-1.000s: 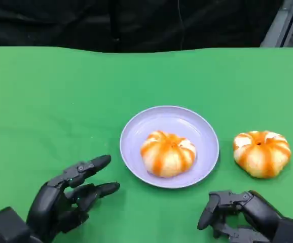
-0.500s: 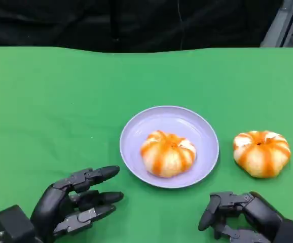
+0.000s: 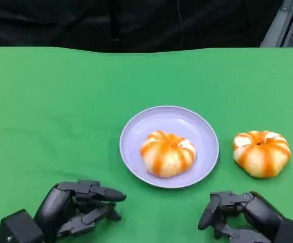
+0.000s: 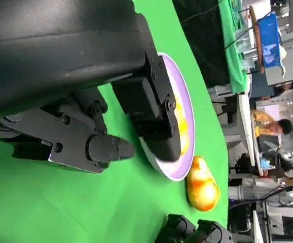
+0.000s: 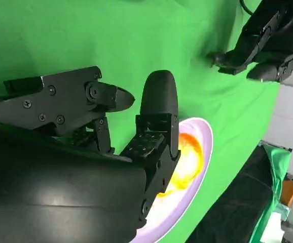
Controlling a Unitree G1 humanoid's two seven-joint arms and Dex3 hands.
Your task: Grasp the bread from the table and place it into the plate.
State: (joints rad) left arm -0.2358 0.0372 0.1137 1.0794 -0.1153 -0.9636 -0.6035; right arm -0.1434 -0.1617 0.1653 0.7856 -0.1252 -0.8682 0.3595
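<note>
Bread [image 3: 261,153] still to be moved lies on the green bench [image 3: 55,101], just beside the right edge of the lilac plate [image 3: 136,132] but apart from its rim. A second, like piece of bread [image 3: 168,153] is already seated inside the plate. The loose piece is round, so no long axis is offered to steer a grasp. It lies ahead of the right hand [image 3: 237,215] and slightly to that hand's right, near it; the left hand [image 3: 78,208] is set well apart, on the far side of the plate. Nothing is held by either hand: the right hand's fingers are curled downward toward the bench, the left hand's loosely bent. The right hand is judged the nearer and better placed.
</note>
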